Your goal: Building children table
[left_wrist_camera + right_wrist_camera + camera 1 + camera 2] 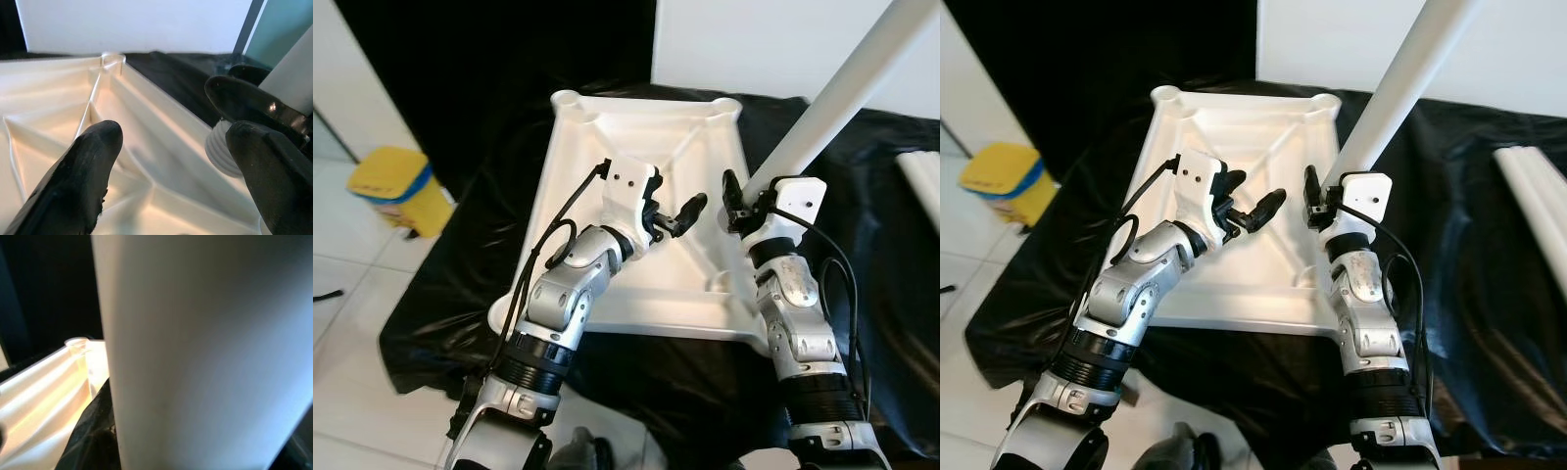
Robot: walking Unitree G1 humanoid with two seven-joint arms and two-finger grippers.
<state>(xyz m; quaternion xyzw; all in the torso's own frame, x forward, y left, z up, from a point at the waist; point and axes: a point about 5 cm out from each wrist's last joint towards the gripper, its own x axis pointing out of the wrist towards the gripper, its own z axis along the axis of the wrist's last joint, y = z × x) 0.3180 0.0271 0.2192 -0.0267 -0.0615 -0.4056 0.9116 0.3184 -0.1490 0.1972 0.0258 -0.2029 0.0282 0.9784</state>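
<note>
Your right gripper (736,201) is clamped on the white leg (832,98), which tilts up to the far right over the upturned tabletop (636,127)'s near right corner. Left gripper (671,217) hovers spread wide, empty. Bring the leg upright before turning it in. The left wrist view adds the threaded end (220,154) — apparently just above its socket.

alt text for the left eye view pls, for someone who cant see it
The robot's right end effector holds a long white table leg slanted over an upside-down white tabletop on a black sheet. Its left end effector hovers open above the tabletop's ribbed underside. A yellow bin stands on the tiled floor to the left.
</note>
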